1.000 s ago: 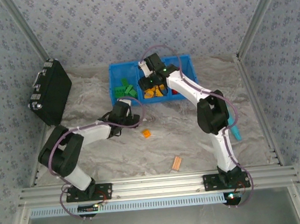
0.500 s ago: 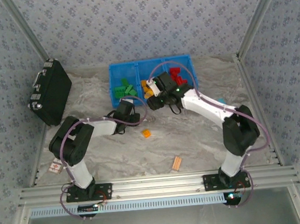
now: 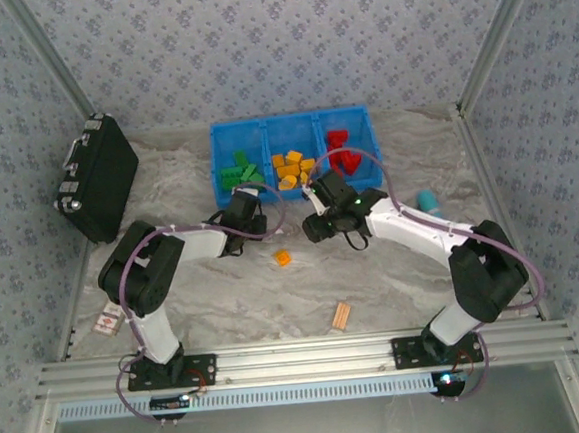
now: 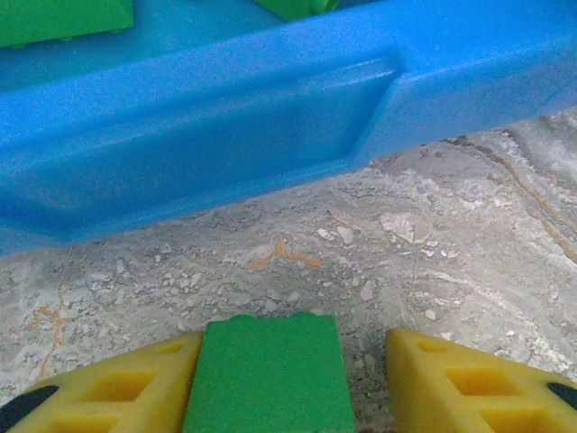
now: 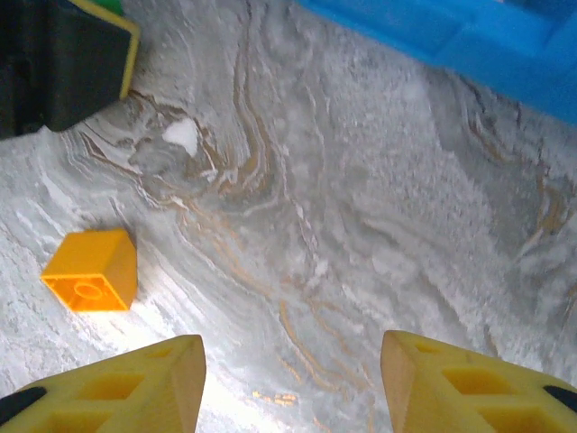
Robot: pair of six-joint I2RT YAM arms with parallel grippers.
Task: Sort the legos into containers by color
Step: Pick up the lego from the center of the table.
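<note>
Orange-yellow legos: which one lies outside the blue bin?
The lone orange-yellow lego on the table; the others sit in the middle compartment of the blue bin.

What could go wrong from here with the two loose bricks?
The green brick sits between the left gripper's open fingers, close against one with a gap to the other; closing could skew it.
The blue bin's near wall stands right ahead, so a low carry could hit it.
The orange-yellow brick lies off to one side of the open right gripper, near the left one; reaching may crowd both arms.
</note>
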